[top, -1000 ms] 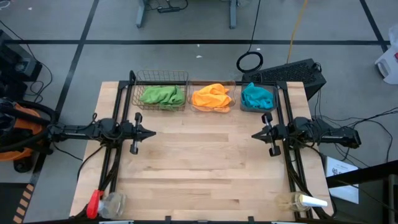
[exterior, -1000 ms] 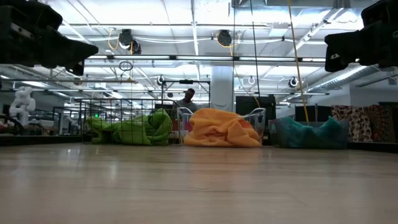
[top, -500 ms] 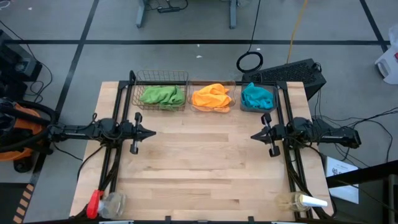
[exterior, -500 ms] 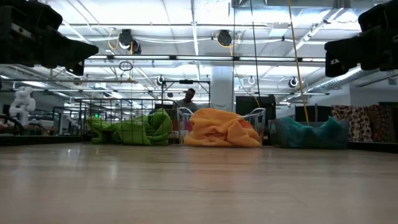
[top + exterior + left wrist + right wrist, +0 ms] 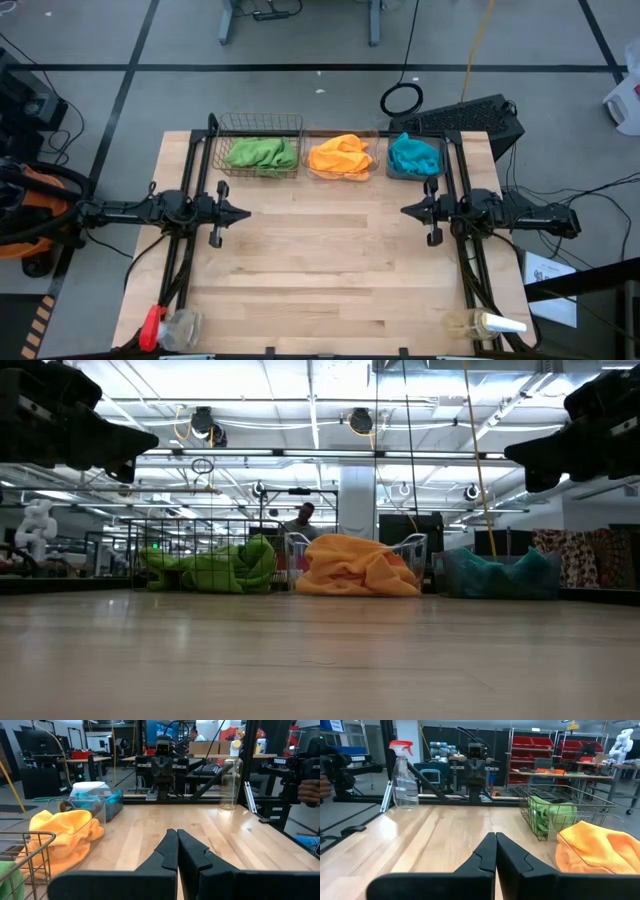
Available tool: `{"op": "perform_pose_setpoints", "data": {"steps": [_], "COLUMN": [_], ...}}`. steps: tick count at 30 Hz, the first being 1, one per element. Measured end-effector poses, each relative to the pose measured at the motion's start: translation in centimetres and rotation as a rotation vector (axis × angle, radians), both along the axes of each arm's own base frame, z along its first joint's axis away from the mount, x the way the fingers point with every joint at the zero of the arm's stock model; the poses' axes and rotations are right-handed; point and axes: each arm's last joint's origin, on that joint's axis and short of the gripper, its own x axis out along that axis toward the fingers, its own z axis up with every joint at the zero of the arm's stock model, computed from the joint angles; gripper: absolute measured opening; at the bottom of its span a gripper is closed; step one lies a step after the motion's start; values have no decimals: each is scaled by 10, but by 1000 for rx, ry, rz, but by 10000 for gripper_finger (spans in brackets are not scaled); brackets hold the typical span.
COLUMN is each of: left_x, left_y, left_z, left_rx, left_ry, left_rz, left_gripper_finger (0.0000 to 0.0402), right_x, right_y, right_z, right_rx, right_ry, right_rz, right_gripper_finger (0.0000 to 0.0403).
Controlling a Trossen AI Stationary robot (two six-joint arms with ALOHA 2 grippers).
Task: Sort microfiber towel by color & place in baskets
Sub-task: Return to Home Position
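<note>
Smooth pale wood table [image 5: 320,270], metal wire basket [image 5: 255,117], clear plastic tub [image 5: 94,808], soft cloth towels [image 5: 340,155]

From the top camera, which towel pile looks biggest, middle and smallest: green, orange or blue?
Largest: the green towel pile and the orange towel pile, which look about alike, so I won't rank them.
Smallest: the blue towel pile.

Left tool [image 5: 176,833] closed; orange towel [image 5: 62,832] in clear tub [image 5: 98,813].
</note>
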Motion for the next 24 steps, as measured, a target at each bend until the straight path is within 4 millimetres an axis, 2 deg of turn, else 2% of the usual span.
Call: {"op": "perform_pose_setpoints", "data": {"steps": [7, 12, 24], "left_x": [0, 0, 0], "left_y": [0, 0, 0], "left_z": [0, 0, 2], "left_rx": [2, 52, 52], "left_ry": [0, -4, -29], "left_rz": [0, 1, 7], "left_gripper_finger": [16, 18, 20], "right_x": [0, 0, 0], "right_y": [0, 0, 0], "right_z": [0, 0, 0], "right_rx": [2, 2, 3], "right_ry": [0, 0, 0], "right_rz": [0, 0, -1], "right_gripper_finger": [0, 0, 0]}}
